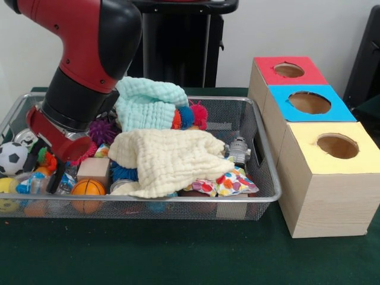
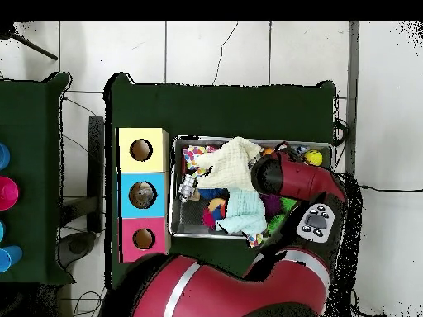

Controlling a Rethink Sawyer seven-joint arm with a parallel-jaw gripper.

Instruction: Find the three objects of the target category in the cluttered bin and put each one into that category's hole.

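A wire mesh bin (image 1: pixel 265 148) holds a heap of toys and cloths. My gripper (image 1: pixel 53 177) is lowered into the bin's left end, among a soccer ball (image 1: pixel 12 157), a small orange basketball (image 1: pixel 88 189), a yellow ball (image 1: pixel 7 187) and a wooden block (image 1: pixel 94 169). It is open and holds nothing. To the right of the bin stand three boxes with round holes: red (image 1: pixel 289 70), blue (image 1: pixel 309 103) and yellow (image 1: pixel 336 145). In the overhead view the arm's wrist (image 2: pixel 277 175) covers the gripper; the yellow ball (image 2: pixel 313 157) shows beside it.
A cream cloth (image 1: pixel 169 157) and a mint cloth (image 1: pixel 148 101) drape over the bin's middle. A purple spiky ball (image 1: pixel 102 130), red and blue pompoms (image 1: pixel 190 116), a small robot figure (image 1: pixel 238 150) and a dotted bean bag (image 1: pixel 228 183) lie around them.
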